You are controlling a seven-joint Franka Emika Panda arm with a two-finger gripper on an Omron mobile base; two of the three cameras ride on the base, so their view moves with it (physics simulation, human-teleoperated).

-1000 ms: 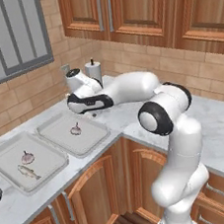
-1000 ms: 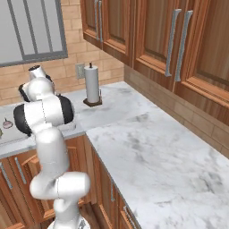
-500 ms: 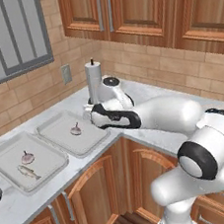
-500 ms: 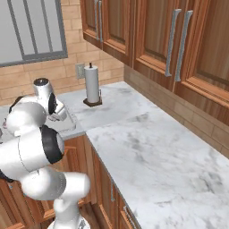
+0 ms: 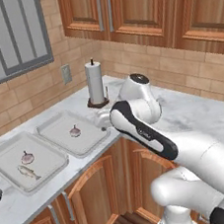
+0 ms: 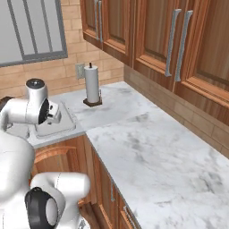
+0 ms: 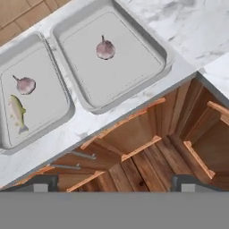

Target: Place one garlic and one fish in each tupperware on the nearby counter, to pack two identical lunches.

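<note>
Two pale grey tupperware trays lie side by side on the marble counter (image 5: pixel 193 109). The left tupperware (image 7: pixel 42 109) holds a garlic (image 7: pixel 25 84) and a fish (image 7: pixel 18 112). In the right tupperware (image 7: pixel 125 76) lies one garlic (image 7: pixel 105 48) and nothing else. The same trays show as left (image 5: pixel 8 161) and right (image 5: pixel 59 133) in the left base view, with garlic (image 5: pixel 75 131) in the right one. My gripper (image 7: pixel 114 183) is open and empty, hanging above the counter's front edge, just off the right tray's near corner. Its hand (image 6: pixel 53 114) is by that tray (image 6: pixel 58 127).
A paper towel roll (image 5: pixel 95 83) stands upright at the back, right of the trays. Brown cabinet doors (image 7: pixel 134 134) run under the counter. Wall cabinets hang overhead. A wide stretch of marble (image 6: pixel 147 147) spreads to the right. My folded arm (image 5: pixel 146 129) hangs over the counter's corner.
My hand has drawn back from above the right tray to its near corner by the counter's front edge, with the arm folding in. The jaws stayed open; the garlic stays in the tray.
</note>
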